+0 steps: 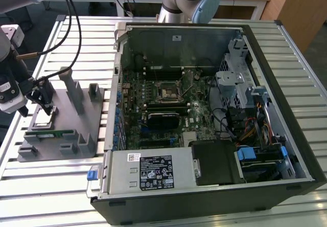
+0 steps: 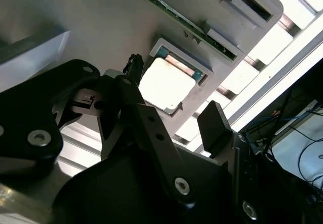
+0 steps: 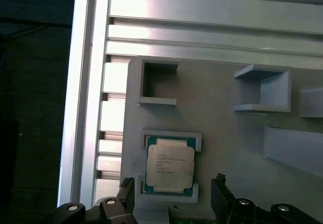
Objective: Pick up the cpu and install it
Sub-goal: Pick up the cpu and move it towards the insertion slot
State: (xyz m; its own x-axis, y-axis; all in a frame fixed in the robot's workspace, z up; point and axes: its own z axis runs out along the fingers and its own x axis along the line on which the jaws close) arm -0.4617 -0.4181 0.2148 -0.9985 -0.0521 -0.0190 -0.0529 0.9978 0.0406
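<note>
Gripper (image 3: 173, 184): over the grey fixture (image 1: 65, 115), at the fixture's edge on the exterior view's left.
Fingers (image 3: 126, 187): spread, one tip each side of cpu, nothing pinched.
Cpu (image 3: 170, 164): flat in its fixture recess, metal top up, in both wrist views.
Memory stick (image 1: 49, 133): green, on the fixture just beside the cpu recess.
Socket (image 1: 168, 91): on mobo in open PC case (image 1: 265, 150), well apart from gripper.

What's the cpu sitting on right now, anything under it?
The cpu lies flat in a rimmed pocket of the grey fixture, which rests on the slatted table. The pocket's floor is covered by the chip, so I can't see it.
</note>
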